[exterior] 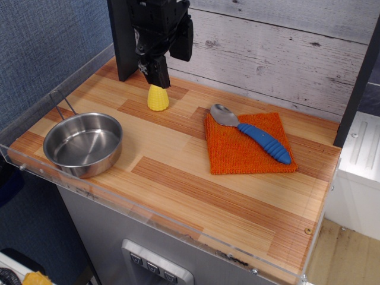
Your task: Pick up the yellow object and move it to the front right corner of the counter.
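Observation.image view: we see a steel bowl at front left of the counter, nothing in it, thin wire handle toward the back. Yellow object stands upright near the back wall, behind the bowl, w/ the gripper right above its tip; can't tell if fingers are spread or closed. Orange cloth lies to the right, blue-handled spoon on it.

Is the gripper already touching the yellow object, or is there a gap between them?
Cannot tell. In the only view, the gripper overlaps the top of the yellow object, hiding its tip, so neither contact nor a gap shows plainly.
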Motion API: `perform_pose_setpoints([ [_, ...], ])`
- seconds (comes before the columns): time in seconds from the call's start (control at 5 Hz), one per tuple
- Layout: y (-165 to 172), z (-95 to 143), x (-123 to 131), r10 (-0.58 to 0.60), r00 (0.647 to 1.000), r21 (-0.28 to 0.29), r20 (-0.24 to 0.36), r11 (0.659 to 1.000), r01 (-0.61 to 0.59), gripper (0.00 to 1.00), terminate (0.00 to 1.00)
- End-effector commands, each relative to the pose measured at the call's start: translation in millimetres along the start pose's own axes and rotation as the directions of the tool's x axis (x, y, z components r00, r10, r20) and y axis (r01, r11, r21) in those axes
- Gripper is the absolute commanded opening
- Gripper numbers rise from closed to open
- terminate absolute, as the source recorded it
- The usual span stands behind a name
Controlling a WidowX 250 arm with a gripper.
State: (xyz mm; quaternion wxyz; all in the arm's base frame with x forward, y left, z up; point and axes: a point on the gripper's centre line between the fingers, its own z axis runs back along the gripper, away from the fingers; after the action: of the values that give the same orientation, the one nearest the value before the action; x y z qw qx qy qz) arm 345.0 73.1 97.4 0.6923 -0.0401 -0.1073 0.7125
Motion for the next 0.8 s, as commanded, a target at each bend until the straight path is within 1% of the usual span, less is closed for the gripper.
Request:
perform_pose_setpoints([
  [0.0, -22.9, -15.0, 13.9, 0.067, 0.998, -0.045, -0.002, 0.997, -0.067, 1.0, 0.0],
  [0.2, -31.0, -30.0, 19.7, 0.098, 0.995, -0.023, 0.013, 0.995, -0.097, 1.0, 0.0],
  [0.4, -32.8, -39.4, 30.3, 0.12, 0.992, -0.006, 0.032, 0.993, -0.12, 1.0, 0.0],
  [0.6, -27.6, -43.8, 40.0, 0.138, 0.989, 0.01, 0.051, 0.99, -0.139, 1.0, 0.0],
])
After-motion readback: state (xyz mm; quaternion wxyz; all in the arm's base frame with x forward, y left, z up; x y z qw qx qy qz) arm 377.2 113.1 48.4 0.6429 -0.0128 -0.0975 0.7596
